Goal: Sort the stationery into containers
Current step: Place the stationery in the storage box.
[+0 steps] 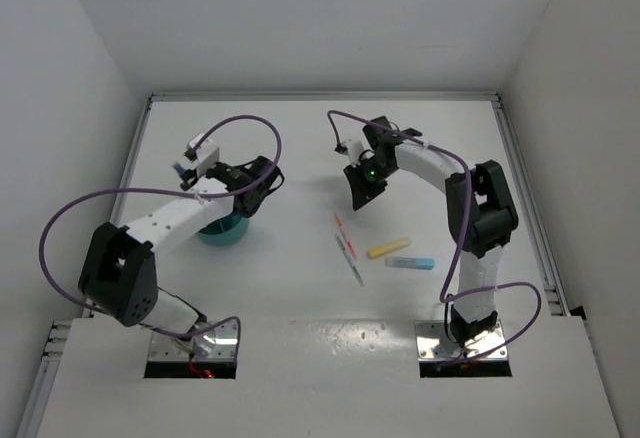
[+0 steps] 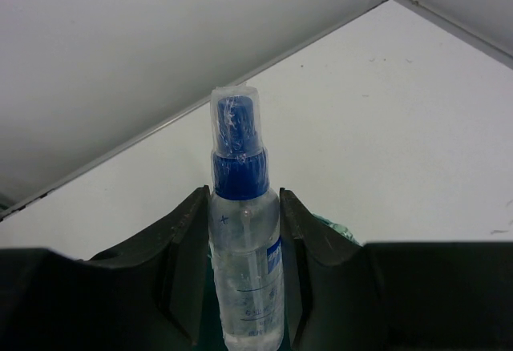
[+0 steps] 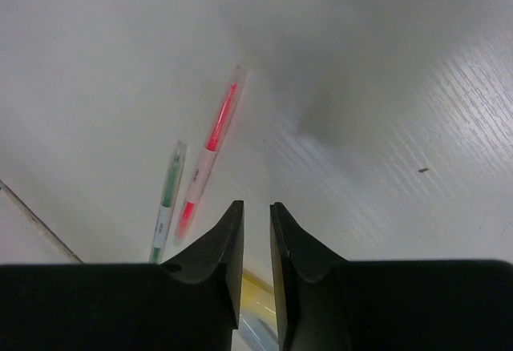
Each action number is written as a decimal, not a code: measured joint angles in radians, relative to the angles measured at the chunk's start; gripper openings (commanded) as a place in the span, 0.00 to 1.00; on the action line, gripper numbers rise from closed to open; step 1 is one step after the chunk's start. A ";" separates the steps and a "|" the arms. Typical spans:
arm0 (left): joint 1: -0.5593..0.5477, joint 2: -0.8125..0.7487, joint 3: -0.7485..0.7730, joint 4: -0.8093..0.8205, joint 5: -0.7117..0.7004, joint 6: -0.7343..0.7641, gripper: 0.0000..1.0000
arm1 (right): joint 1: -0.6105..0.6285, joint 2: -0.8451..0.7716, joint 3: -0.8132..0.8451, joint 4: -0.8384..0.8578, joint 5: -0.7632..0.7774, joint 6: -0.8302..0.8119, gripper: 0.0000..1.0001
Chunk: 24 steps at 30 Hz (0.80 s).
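Currently we note the left gripper [image 2: 243,200] closed partway on the clear blue-capped bottle [image 2: 238,155], gripping its body, close by the teal organiser [image 1: 222,233] that the arm partly hides. The right gripper [image 3: 255,211] hangs over the desk [image 3: 385,127], jaws barely parted and holding nothing; a red pen [image 3: 210,155] and a green pen [image 3: 166,199] lie side by side nearby.

Bright, even light; a soft grey shadow falls on the table [image 3: 401,207].
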<state>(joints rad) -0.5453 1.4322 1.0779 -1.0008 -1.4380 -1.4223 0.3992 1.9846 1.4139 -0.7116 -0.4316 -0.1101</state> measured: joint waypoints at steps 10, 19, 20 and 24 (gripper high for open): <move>0.015 0.167 0.007 0.070 0.000 0.031 0.00 | -0.018 0.000 0.000 -0.001 -0.028 -0.007 0.21; 0.019 0.212 0.025 0.078 0.013 0.026 0.09 | -0.037 0.000 0.000 -0.006 -0.055 -0.010 0.22; 0.019 0.214 0.025 0.079 0.018 0.024 0.12 | -0.038 0.000 0.000 -0.007 -0.056 -0.010 0.22; 0.018 0.216 0.013 0.082 0.034 0.004 0.26 | -0.039 0.000 0.000 -0.008 -0.063 -0.011 0.23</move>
<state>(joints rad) -0.5270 1.6485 1.0904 -0.9192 -1.4040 -1.4181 0.3603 1.9846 1.4139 -0.7193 -0.4942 -0.1211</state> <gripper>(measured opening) 0.407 0.224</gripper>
